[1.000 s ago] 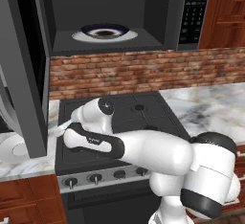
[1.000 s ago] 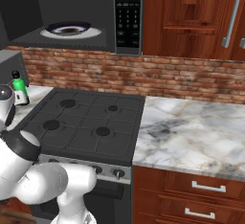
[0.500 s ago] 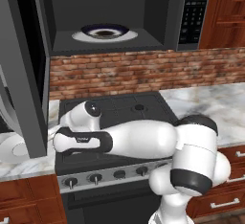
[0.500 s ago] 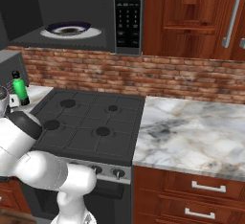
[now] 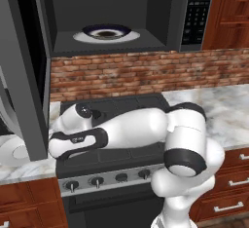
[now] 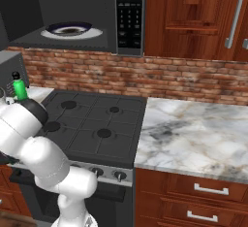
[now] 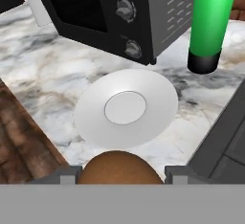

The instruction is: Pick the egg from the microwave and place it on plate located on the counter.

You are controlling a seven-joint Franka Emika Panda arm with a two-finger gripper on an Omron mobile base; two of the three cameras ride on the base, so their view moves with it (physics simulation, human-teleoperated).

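Note:
In the hand view my gripper (image 7: pixel 120 175) is shut on the brown egg (image 7: pixel 119 168), which bulges up between the two dark fingertips (image 7: pixel 62 175). Just beyond and below the egg lies the plain white plate (image 7: pixel 127 108) on the marble counter (image 7: pixel 43 79). From the left base view, my arm reaches low to the left across the stove, and the plate's (image 5: pixel 10 150) edge peeks out past the open microwave door (image 5: pixel 24 76). The microwave (image 5: pixel 112 8) stands open above, holding a dark-centred dish with a blue and white rim (image 5: pixel 107 32) on its turntable.
A green bottle (image 7: pixel 210 22) and a dark appliance with two knobs (image 7: pixel 110 12) stand close behind the plate. The black stove top (image 6: pixel 92 124) borders the plate's counter; its edge (image 7: pixel 229 141) is near the gripper. More marble counter (image 6: pixel 193 134) lies right of the stove.
The arm has swung further left and down over the stove's left edge, carrying the egg towards the left counter. The microwave, dish and bottle have not moved.

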